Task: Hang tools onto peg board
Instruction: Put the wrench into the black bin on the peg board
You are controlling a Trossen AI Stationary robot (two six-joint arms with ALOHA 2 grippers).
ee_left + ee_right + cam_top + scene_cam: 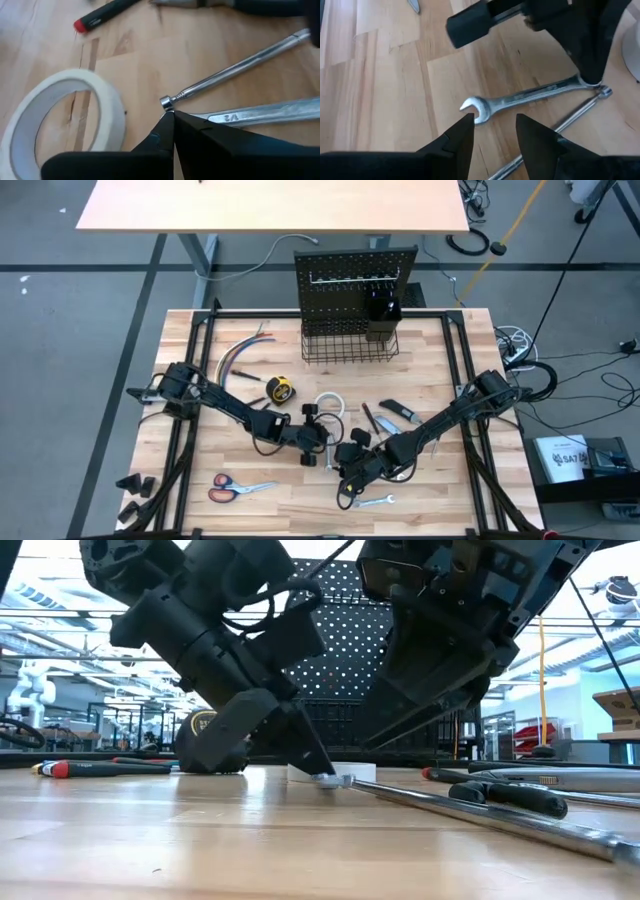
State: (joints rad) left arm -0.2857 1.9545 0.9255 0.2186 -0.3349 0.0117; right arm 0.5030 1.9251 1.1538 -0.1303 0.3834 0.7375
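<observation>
Over the table (200,470), parted right gripper (494,131) hovers near wrench (520,97).

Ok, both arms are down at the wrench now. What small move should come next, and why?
Probably lower the right end effector a little and shut it on the wrench. Its fingers stand open just above the wrench's open-jawed end, not yet gripping, while the left end effector, shut, presses its tip on the other end beside a thin rod, seemingly steadying it.

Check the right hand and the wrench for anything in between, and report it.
Nothing visible. The right hand stands open just short of the wrench's open-jaw end, bare table between. The shut left hand presses the far end, beside a thin rod.
</observation>
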